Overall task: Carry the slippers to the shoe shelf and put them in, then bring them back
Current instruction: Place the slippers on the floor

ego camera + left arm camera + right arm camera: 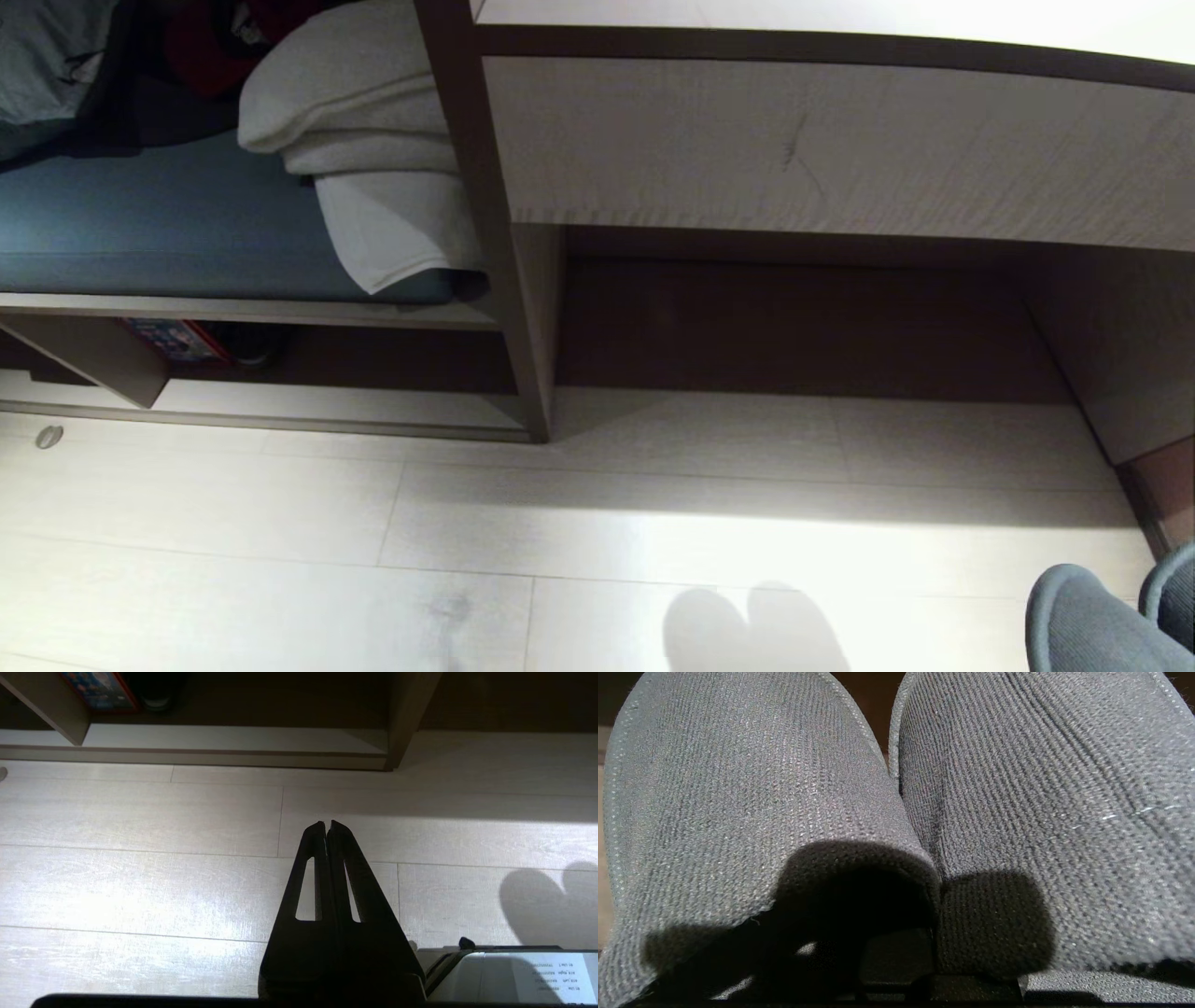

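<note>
The pair of soft, dark blue-grey knitted slippers is hanging side by side above the pale wood-plank floor, showing at about four o'clock in the head view. The right gripper is pinching them at their open ends; its fingers are hiding under the fabric. The left gripper is hovering over the floor with its black fingers pressed together and nothing between them. The low grey-brown laminate shoe shelf with its pale base board is sitting at about nine o'clock, well apart from the slippers.
</note>
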